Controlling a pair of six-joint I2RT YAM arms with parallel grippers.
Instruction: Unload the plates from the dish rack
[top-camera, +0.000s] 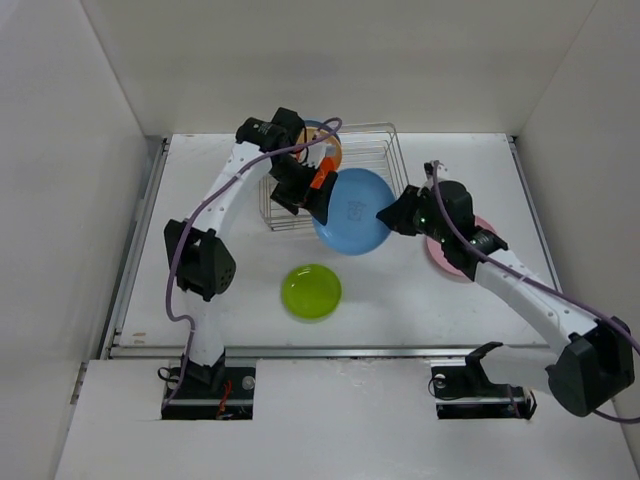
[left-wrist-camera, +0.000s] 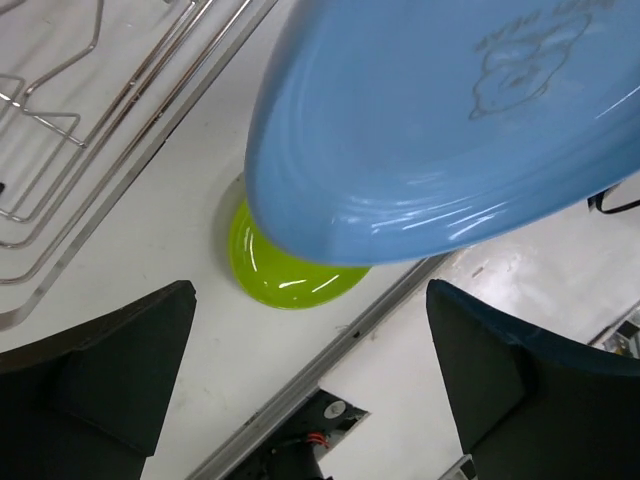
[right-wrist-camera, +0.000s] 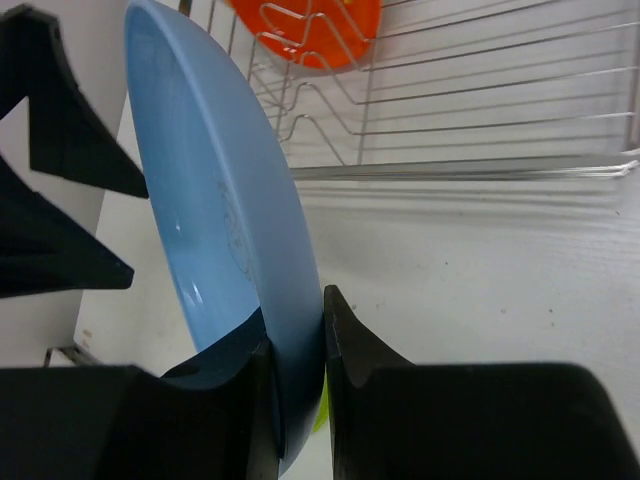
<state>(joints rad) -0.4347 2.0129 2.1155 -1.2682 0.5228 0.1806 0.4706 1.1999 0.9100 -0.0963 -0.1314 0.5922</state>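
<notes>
A blue plate (top-camera: 352, 210) hangs tilted in the air just in front of the dish rack (top-camera: 385, 150). My right gripper (top-camera: 390, 213) is shut on its right rim, and in the right wrist view both fingers (right-wrist-camera: 345, 340) pinch the blue plate (right-wrist-camera: 215, 210) at its edge. At the plate's left edge my left gripper (top-camera: 310, 203) stands open; the left wrist view shows its wide-apart fingers (left-wrist-camera: 110, 380) clear of the blue plate (left-wrist-camera: 450, 130). An orange plate (top-camera: 328, 148) stands in the rack. A lime green plate (top-camera: 311, 291) and a pink plate (top-camera: 452, 255) lie on the table.
The silver wire rack (right-wrist-camera: 470, 110) stands at the table's back centre, with the orange plate (right-wrist-camera: 320, 30) in its dividers. The pink plate lies partly under my right arm. White walls close in the table on three sides, and a metal rail (top-camera: 330, 350) runs along its near edge.
</notes>
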